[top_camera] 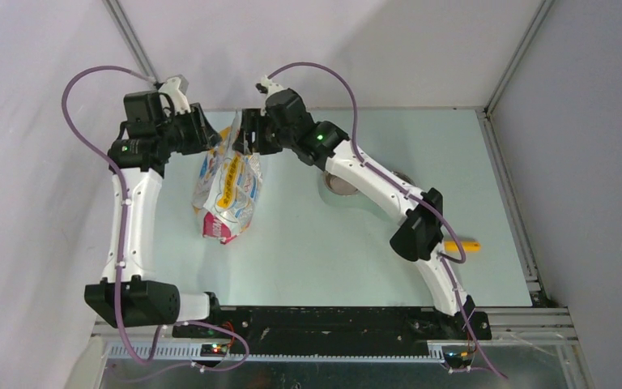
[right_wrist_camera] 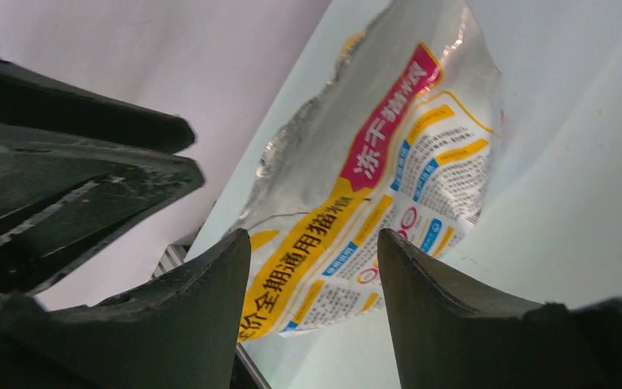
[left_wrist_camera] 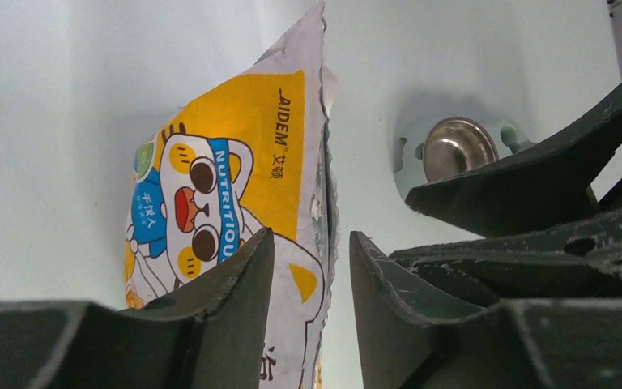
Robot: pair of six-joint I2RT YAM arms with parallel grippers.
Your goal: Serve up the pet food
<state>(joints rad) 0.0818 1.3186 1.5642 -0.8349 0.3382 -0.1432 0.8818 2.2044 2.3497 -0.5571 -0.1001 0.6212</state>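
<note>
The white printed foil bag (top_camera: 228, 190) stands on the table with its torn top end up, between my two grippers. No kibble shows in any view. My left gripper (top_camera: 213, 136) is open at the bag's top; in the left wrist view the bag's ragged edge (left_wrist_camera: 291, 162) stands in the gap between the jaws (left_wrist_camera: 311, 235), close to the right finger and not clamped. My right gripper (top_camera: 248, 139) is open and empty on the bag's other side; in the right wrist view the bag (right_wrist_camera: 389, 178) lies beyond its fingers (right_wrist_camera: 314, 232).
A steel bowl (top_camera: 342, 183) sits right of the bag, partly under my right arm; it also shows in the left wrist view (left_wrist_camera: 453, 147). The yellow scoop (top_camera: 463, 245) lies at the right, partly behind my right forearm. Enclosure walls stand close behind both grippers.
</note>
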